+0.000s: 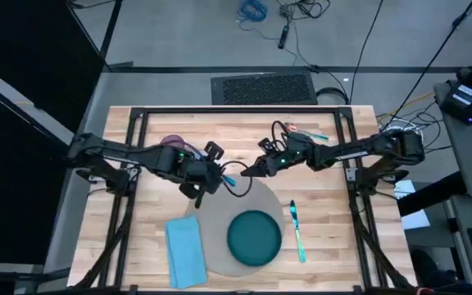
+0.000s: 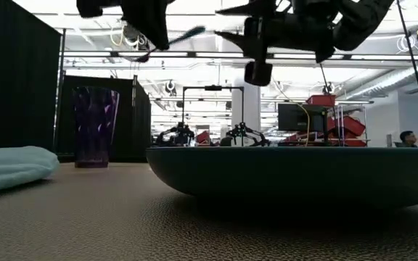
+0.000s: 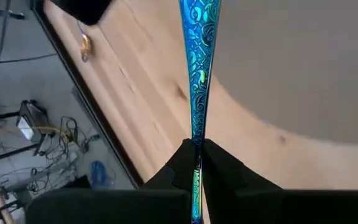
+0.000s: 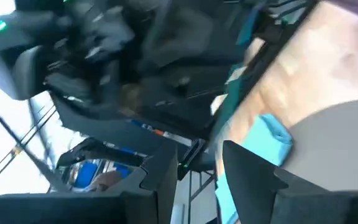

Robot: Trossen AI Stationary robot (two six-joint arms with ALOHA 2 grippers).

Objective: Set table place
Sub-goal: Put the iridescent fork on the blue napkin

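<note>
While clamped on a blue patterned utensil, left claw hovers beside right claw, fingers apart, above the surface; below both, grey placemat with teal plate.

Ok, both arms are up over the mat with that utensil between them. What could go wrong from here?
1. The left tool pinches the slim patterned blue utensil partway along its length; it could pivot or slip.
2. The open right tool is very close to the left one in mid-air; a misjudged approach could knock them together.
3. If dropped, the utensil may hit the dark teal round plate below.
</note>
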